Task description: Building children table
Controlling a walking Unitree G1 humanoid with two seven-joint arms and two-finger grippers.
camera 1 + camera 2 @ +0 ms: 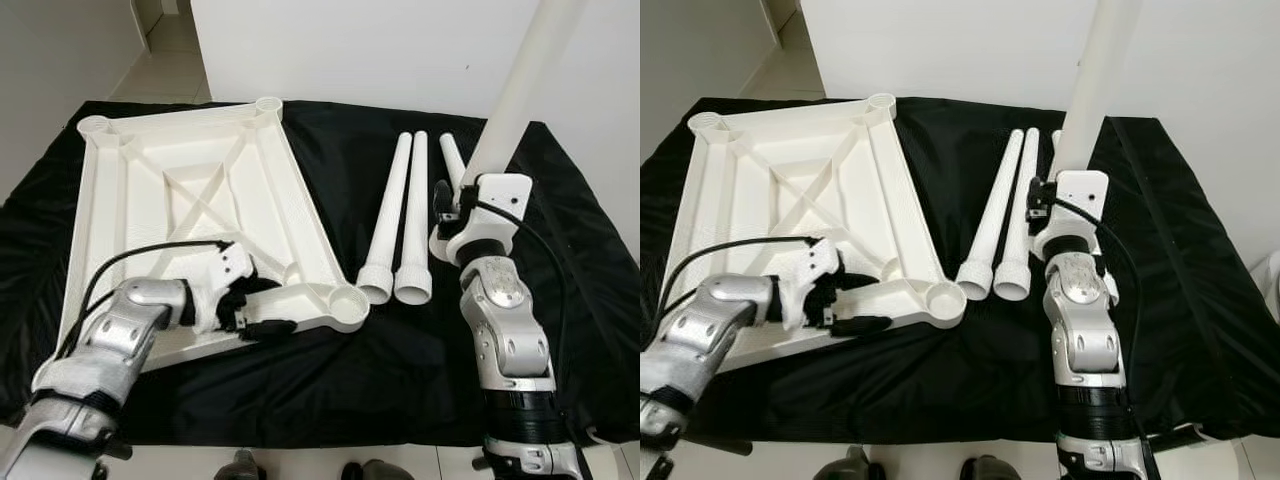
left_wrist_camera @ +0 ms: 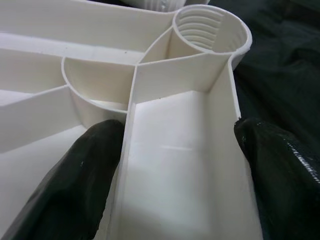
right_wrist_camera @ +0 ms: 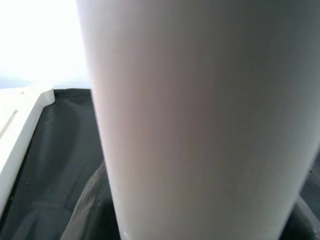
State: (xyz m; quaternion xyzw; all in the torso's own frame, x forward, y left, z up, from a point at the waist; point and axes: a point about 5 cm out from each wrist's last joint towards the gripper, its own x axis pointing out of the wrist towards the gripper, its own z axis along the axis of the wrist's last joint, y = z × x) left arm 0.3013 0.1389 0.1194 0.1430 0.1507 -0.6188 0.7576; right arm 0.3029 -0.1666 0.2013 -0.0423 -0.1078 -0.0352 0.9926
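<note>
Left eye view, near to far. Left pincer [image 1: 262, 308] at about 8 o'clock, black fingers straddling the near rim of the tabletop [image 1: 200, 210]; one finger inside the rim, one outside. Left wrist view confirms: two fingers [image 2: 75, 185] either side of a rim wall, both touching it, so the pincer is pinching the tabletop edge. Threaded corner socket [image 2: 210, 30] sits just beyond the fingers.

Tabletop lies upside down, ribs up, on a black cloth [image 1: 330, 390], filling the 9 to 11 o'clock area. Round sockets at its corners; the near-right one [image 1: 347, 300] is just beside the pincer.

Right arm at 4 o'clock, forearm upright. Right pincer [image 1: 450, 205] grips a white leg [image 1: 520, 90] that rises tilted toward 1 o'clock and runs out of the top of the frame. Right wrist view shows the leg [image 3: 195, 125] close up across the lens; fingers are hidden, though the leg is plainly carried.

Centre, 12 o'clock: two more legs [image 1: 400, 215] lie side by side on the cloth, touching, wide threaded ends toward the robot. A fourth leg [image 1: 451, 158] lies just right of them, partly hidden behind the right wrist.

Far: white wall [image 1: 380, 50], tiled floor [image 1: 165, 70] at 11 o'clock.
</note>
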